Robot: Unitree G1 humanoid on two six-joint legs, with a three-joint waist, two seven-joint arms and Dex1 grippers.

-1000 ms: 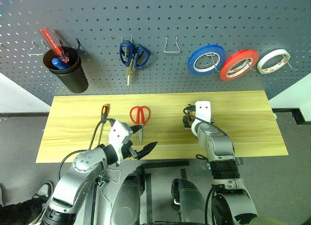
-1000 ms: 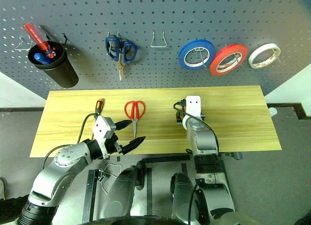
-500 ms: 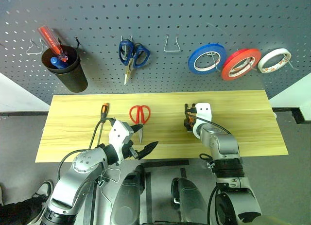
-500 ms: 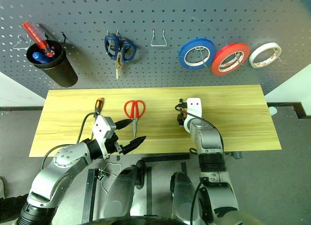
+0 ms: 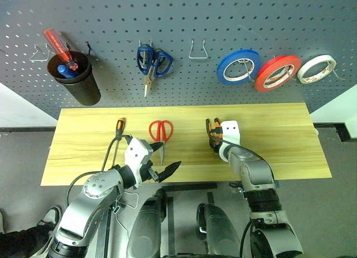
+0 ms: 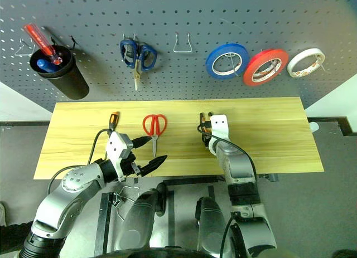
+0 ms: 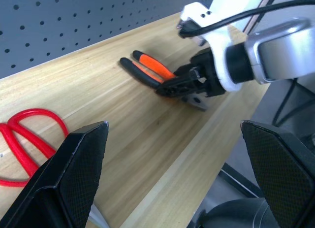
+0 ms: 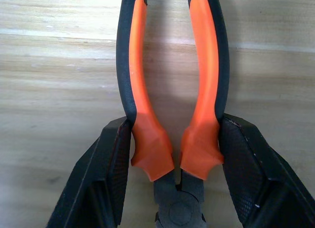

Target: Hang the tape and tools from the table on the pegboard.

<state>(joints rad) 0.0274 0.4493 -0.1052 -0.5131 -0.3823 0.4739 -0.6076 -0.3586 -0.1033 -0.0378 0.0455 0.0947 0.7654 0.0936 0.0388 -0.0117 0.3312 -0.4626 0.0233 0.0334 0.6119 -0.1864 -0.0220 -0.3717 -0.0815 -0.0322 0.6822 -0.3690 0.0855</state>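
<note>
Pegboard (image 5: pixel 111 24): dark grey perforated panel filling the upper part of the head views, with wire hooks.
Table (image 5: pixel 290 152): light wood top across the middle of the frame, below the panel.
Black cup (image 5: pixel 81 82): hangs on the panel at upper left and holds a red-handled screwdriver (image 5: pixel 60 48).
Blue tape roll (image 5: pixel 238 67): on a hook, upper right.
Red tape roll (image 5: pixel 277 73): hung just right of the blue roll, overlapping its edge.
White tape roll (image 5: pixel 317 69): far upper right, beside the red roll.
Blue-handled scissors (image 5: pixel 153 64): hang upper centre-left, blades down.
Empty wire hook (image 5: pixel 197 50): between those scissors and the blue roll.
Red-handled scissors (image 5: pixel 160 134): flat on the table, left of centre, blades toward the near edge.
Screwdriver (image 5: pixel 119 130): orange-handled, on the table left of the red scissors.
Pliers (image 8: pixel 172 105): on the table at centre; orange-and-black handles point toward the panel.
Right gripper (image 8: pixel 172 176): fingers pressed against the outer sides of both plier handles near the pivot, pinching them.
Left gripper (image 5: pixel 162 159): fingers spread wide, holding nothing, at the table's near edge below the red scissors.
</note>
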